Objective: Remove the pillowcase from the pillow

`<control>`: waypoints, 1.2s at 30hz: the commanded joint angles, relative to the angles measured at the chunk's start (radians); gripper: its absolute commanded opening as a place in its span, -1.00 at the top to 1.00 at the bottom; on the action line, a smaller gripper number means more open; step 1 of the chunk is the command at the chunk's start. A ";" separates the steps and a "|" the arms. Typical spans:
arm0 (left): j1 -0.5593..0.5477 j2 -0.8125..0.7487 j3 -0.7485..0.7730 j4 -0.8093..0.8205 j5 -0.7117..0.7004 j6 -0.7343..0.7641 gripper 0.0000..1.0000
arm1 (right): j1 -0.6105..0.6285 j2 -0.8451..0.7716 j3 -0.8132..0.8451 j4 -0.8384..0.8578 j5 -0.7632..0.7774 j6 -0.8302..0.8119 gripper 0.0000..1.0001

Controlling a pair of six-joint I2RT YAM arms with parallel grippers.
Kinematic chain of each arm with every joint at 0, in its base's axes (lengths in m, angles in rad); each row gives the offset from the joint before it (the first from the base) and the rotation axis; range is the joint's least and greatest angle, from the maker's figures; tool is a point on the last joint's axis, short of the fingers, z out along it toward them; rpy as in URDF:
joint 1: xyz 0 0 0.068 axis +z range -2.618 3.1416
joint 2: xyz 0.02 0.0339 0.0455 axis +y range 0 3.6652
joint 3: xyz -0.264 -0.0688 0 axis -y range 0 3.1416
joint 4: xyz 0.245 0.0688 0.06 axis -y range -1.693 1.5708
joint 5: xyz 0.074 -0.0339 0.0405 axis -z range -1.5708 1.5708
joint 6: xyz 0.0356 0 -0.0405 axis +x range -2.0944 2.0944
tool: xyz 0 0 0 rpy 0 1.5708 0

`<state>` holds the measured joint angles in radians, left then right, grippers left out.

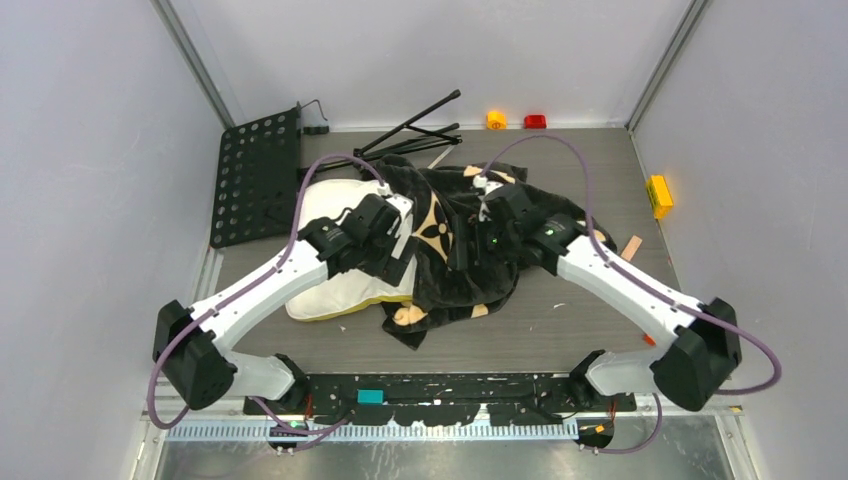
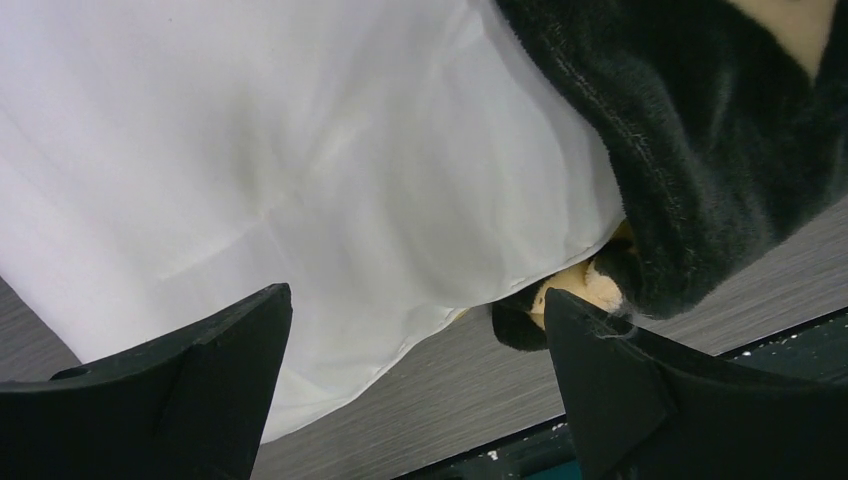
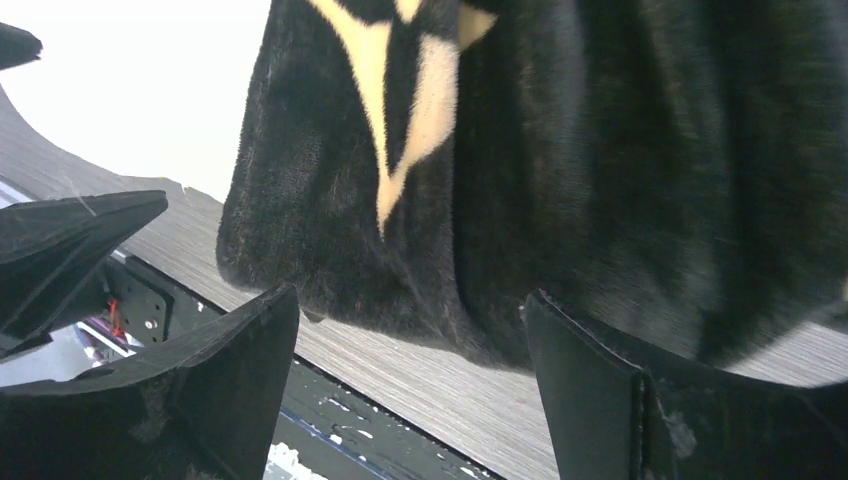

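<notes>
This is a robotics lab cell — plain pale panels (image 1: 90,150) wall in a grey wood-grain table (image 1: 560,330) on three sides, metal posts (image 1: 197,62) at the far corners. The left arm (image 1: 265,290) and right arm (image 1: 620,280) are bolted to a black base rail (image 1: 470,385), purple cables (image 1: 550,137) looping off them. A black perforated plate (image 1: 255,180), a folded black stand (image 1: 420,125) and coloured blocks (image 1: 496,120) lie about.

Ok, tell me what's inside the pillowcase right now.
The pillow runs into the pillowcase; its white left part sticks out bare. How far it reaches inside cannot be seen, because the black plush covers that.
</notes>
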<state>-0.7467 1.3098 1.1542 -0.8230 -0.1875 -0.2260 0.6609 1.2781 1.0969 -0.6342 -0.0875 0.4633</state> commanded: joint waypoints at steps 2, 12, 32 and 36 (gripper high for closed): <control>-0.006 0.016 -0.024 0.025 0.044 0.040 -1.00 | 0.043 0.082 -0.014 0.133 0.025 0.036 -0.66; -0.005 0.069 -0.172 0.224 -0.008 -0.127 -0.56 | 0.050 0.116 -0.097 0.220 0.156 0.051 0.73; 0.328 -0.185 -0.331 0.366 0.080 -0.327 1.00 | -0.616 -0.238 -0.291 0.137 0.162 0.177 0.99; 0.328 -0.178 -0.329 0.363 0.117 -0.330 1.00 | -0.616 -0.198 -0.276 0.165 -0.040 0.143 0.99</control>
<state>-0.4591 1.1496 0.8307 -0.4152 0.0120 -0.5652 0.0898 1.0607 0.8043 -0.4812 -0.1001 0.6571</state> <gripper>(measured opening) 0.019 0.021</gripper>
